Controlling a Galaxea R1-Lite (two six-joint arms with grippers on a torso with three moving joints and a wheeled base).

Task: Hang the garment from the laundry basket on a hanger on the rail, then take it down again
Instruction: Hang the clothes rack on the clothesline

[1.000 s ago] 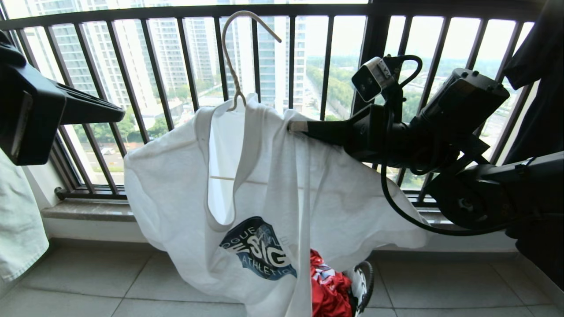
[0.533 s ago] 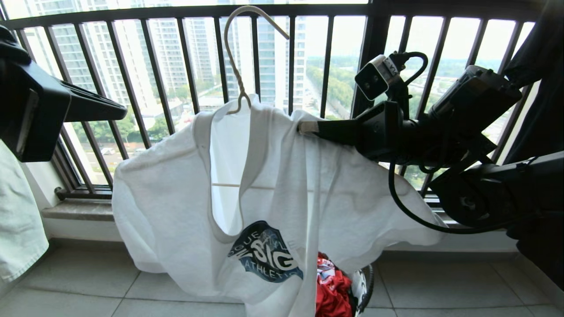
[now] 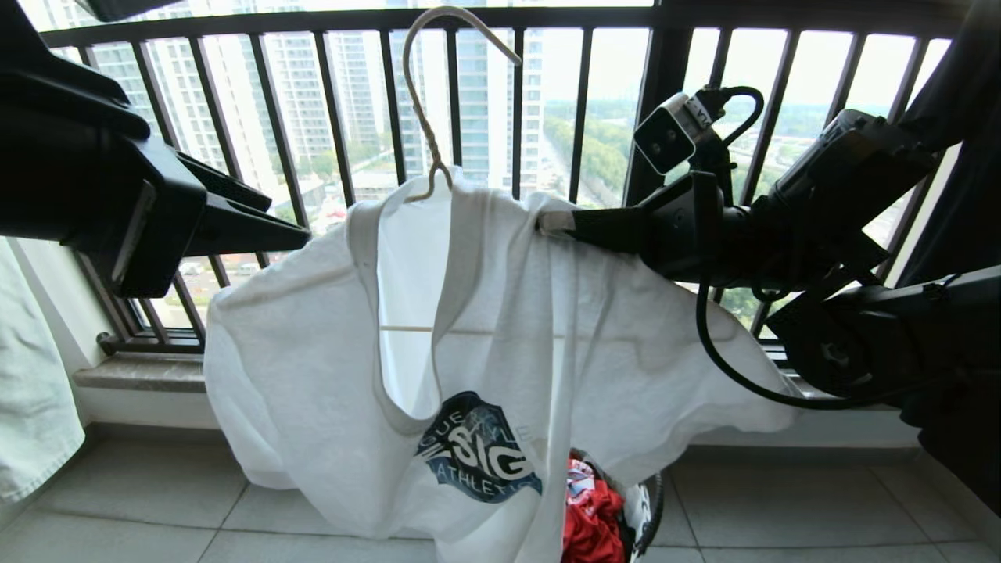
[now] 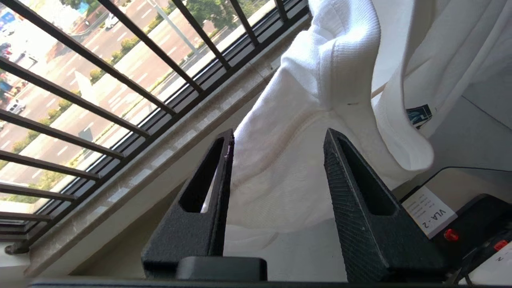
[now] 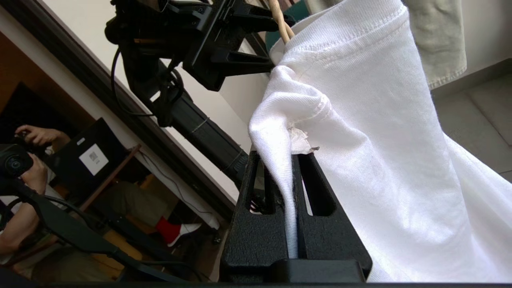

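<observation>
A: Since a second ago the left gripper (image 3: 301, 234) has swung in from the left side toward the garment (image 3: 313, 352), and its jaws, closed then, now stand partly apart with nothing between them.

B: And the other side?

A: The right gripper (image 3: 547, 223) is clamped on a fold of the shirt's shoulder seam, carrying it in mid-air in front of the black railing (image 3: 579, 117). The hanger (image 3: 426, 94) is threaded through the neck, its hook free above the collar; no rail shows in any view. The laundry basket (image 3: 645, 500) sits on the floor below, the red garment (image 3: 590, 520) in it.

B: How should the step go?

A: I'd say the left jaws should close on the near shoulder or the hanger wire under it, level with the right grip, so the shirt stays square and the hook keeps upright for lifting. Grabbing cloth alone risks the hanger slipping out.

B: Any writing?

A: The blue chest logo (image 3: 481, 461) reads partly "SIG" and "ATHLETIC"; the rest is creased. A label (image 4: 430, 212) seen from the left wrist reads "VLA-2".
</observation>
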